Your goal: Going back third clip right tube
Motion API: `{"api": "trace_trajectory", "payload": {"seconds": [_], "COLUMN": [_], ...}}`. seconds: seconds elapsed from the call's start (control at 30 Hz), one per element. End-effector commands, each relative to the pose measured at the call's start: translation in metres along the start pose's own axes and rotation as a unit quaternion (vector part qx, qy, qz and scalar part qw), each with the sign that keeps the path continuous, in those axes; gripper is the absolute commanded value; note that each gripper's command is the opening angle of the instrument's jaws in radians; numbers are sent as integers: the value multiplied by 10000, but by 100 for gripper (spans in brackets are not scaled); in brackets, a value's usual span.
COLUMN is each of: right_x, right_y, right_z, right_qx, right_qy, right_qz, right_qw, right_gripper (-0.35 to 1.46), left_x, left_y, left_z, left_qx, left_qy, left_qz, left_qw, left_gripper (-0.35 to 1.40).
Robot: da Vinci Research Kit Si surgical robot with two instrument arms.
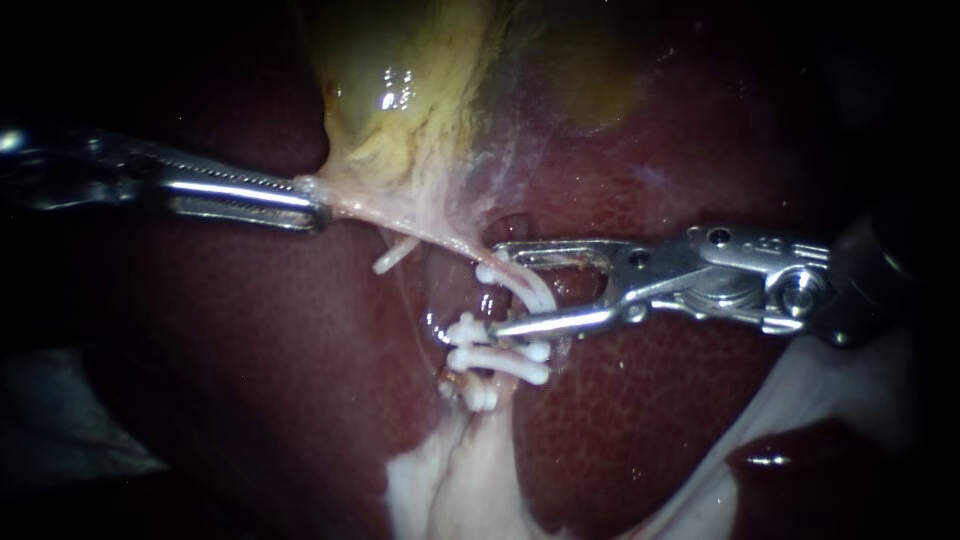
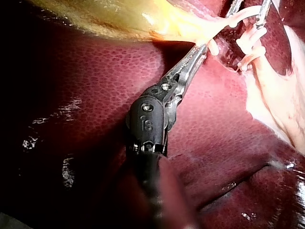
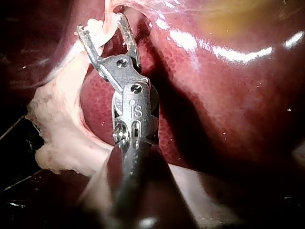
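Beneath the gallbladder (image 1: 400, 95), white clips (image 1: 500, 352) stacked, right instrument (image 1: 497, 288) spread, left instrument (image 1: 316, 204) gripping it

Left instrument (image 1: 312, 203) comes in from the left, shaft nearly level, wrist straight, long toothed jaws clamped together on a strand of pale tissue (image 1: 400, 205) at their tips. Right instrument (image 1: 497, 287) comes in from the right, shaft dipping slightly. Its two slim framed jaws are spread wide apart in a V, tips pointing left.
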Motion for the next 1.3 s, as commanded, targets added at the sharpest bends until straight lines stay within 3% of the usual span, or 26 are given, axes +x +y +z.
{"api": "trace_trajectory", "payload": {"seconds": [0.03,0.23,0.43,0.6,1.0,1.3], "right_x": [-2,-3,-16,-16,18,7], "right_y": [1,6,15,22,36,38], "right_z": [3,21,65,92,86,92], "right_qx": [-7,-39,88,108,158,184], "right_qy": [0,0,-30,-31,389,376], "right_qz": [4,-5,-96,126,642,843], "right_qw": [10000,10000,9999,9999,9971,9956], "right_gripper": [50,50,50,50,48,48], "left_x": [0,0,0,-1,0,0], "left_y": [0,0,0,0,0,0], "left_z": [0,0,1,0,0,0], "left_qx": [3,2,5,3,3,3], "left_qy": [0,0,0,-1,0,0], "left_qz": [-2,-2,-2,-1,-1,-2], "left_qw": [10000,10000,10000,10000,10000,10000], "left_gripper": [-35,-35,-35,-35,-35,-35]}}
